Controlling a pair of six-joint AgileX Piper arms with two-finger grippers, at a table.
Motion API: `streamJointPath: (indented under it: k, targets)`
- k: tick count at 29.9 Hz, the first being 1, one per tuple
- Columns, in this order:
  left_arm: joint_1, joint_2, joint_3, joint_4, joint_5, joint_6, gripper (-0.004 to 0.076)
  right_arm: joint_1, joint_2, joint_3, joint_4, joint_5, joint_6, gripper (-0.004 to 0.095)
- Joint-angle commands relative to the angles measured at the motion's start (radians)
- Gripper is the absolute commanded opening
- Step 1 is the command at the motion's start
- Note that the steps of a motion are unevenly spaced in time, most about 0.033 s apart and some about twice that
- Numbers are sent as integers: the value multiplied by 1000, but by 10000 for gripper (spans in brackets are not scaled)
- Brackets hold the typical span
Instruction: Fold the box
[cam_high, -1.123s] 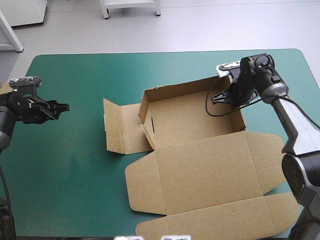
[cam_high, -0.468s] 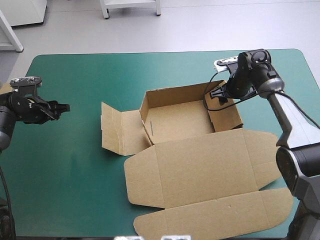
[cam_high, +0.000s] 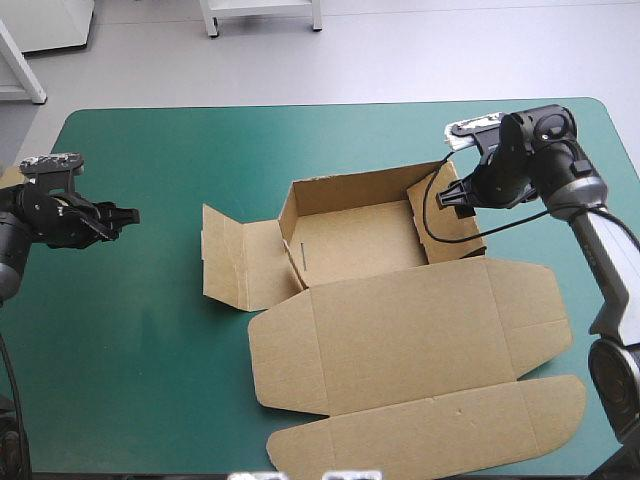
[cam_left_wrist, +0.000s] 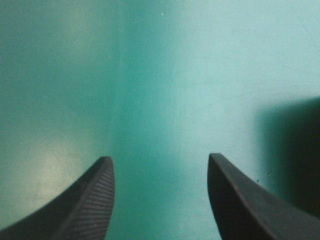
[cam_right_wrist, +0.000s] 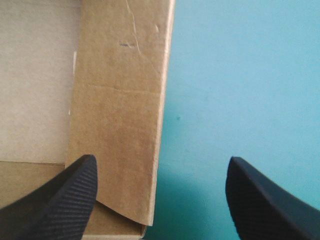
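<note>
The brown box (cam_high: 360, 240) lies mid-table, partly formed: far wall and side walls raised, the lid (cam_high: 400, 340) flat toward the near edge, a loose flap (cam_high: 235, 262) spread to its left. My right gripper (cam_high: 458, 196) hovers open just beyond the box's right wall (cam_high: 445, 220). In the right wrist view that wall (cam_right_wrist: 120, 115) shows between and ahead of the spread fingers of the right gripper (cam_right_wrist: 160, 200), nothing gripped. My left gripper (cam_high: 128, 213) stays open far to the left of the box, over bare teal-green cover (cam_left_wrist: 160, 90), the left gripper (cam_left_wrist: 160, 200) holding nothing.
Bare teal-green cover (cam_high: 150, 330) stretches between the left gripper and the box. The lid's end flap (cam_high: 430, 440) reaches the table's near edge. A sliver of more brown board (cam_high: 8, 176) shows at the table's left edge.
The right gripper opened and let go of the box's right wall, which now stands folded inward, then drew back to the right. The box shifted slightly left. The left arm stayed still.
</note>
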Motion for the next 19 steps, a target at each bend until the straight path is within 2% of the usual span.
streamJointPath:
  k: [1, 6, 13, 16, 19]
  targets:
    - [1, -37, -27, -11, -33, 4, 402, 7, -50, 12, -22, -105, 6, 671]
    - [1, -37, -27, -14, -33, 4, 402, 7, -15, 10, -8, -196, 9, 671]
    - [1, -37, -27, -14, -31, 4, 402, 7, 80, 10, 4, -209, 2, 657]
    - [1, -37, -27, -15, -23, 4, 402, 7, 120, 10, 7, -213, 2, 570]
    - [1, -37, -27, -13, -23, 4, 402, 7, 142, 8, 7, -221, 11, 387]
